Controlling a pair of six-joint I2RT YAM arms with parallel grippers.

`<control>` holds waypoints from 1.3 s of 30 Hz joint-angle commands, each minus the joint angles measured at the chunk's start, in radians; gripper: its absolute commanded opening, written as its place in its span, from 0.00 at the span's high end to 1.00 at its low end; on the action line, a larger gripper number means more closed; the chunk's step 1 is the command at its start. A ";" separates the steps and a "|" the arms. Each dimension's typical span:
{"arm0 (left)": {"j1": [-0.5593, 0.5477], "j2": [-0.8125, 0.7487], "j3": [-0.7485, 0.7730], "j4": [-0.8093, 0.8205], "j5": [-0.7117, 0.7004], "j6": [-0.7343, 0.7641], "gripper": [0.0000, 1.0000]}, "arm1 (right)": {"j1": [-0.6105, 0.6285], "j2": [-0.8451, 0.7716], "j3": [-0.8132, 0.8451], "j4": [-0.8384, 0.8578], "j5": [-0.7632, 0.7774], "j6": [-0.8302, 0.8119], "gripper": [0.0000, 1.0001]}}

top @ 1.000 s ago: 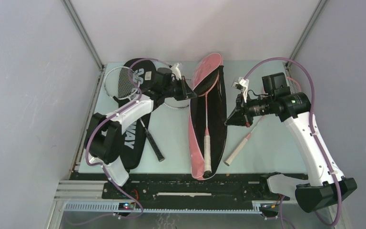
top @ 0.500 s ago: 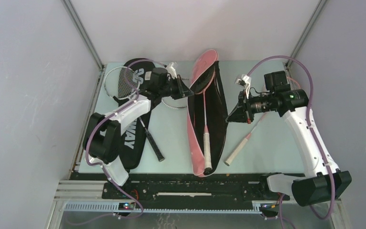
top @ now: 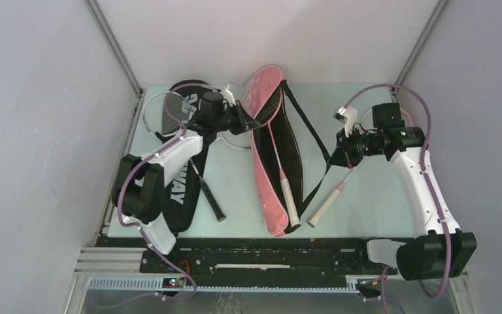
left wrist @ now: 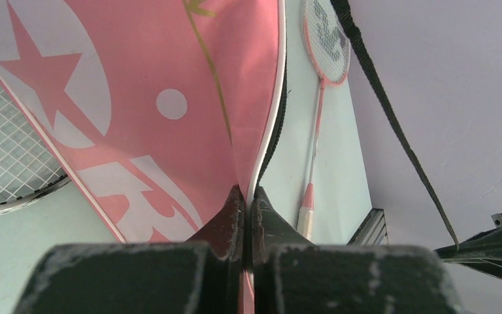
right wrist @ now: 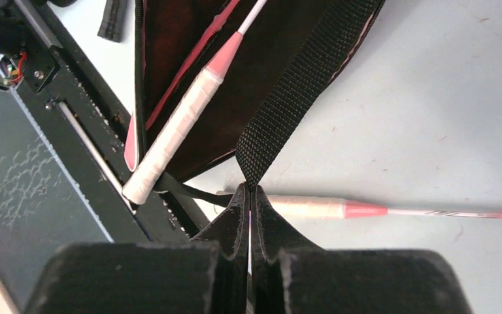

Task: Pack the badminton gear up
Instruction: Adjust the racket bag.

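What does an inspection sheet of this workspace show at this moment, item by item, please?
Surface: pale green table.
Job's things: pink cover open, pink racket inside; second pink racket beside it; white-framed racket overlapping black cover.
Clutter: nothing seen.
Claws: left claw shut on pink cover's edge; right claw shut on black strap.
Cables: purple cables hang in loops.
Surroundings: grey walls.

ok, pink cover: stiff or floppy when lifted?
Probably floppy: the pink cover folds thin where the left gripper pinches its edge. The black strap in the right gripper is webbing, so it likely only pulls, not pushes. The racket lying in it could slide out.
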 commanded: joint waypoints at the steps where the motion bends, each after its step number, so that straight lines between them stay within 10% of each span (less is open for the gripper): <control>1: 0.004 -0.061 -0.010 0.037 0.036 0.019 1.00 | -0.007 -0.063 0.010 0.076 0.025 0.044 1.00; 25: 0.003 -0.114 -0.033 0.066 0.019 -0.049 1.00 | -0.011 0.375 -0.039 0.198 0.352 0.202 0.99; 34: 0.003 -0.098 -0.033 0.067 0.019 -0.028 1.00 | -0.005 0.313 -0.051 0.110 0.223 0.127 0.46; 39: 0.002 -0.087 -0.032 0.072 0.018 -0.010 1.00 | 0.009 0.234 -0.057 0.051 0.084 0.049 0.42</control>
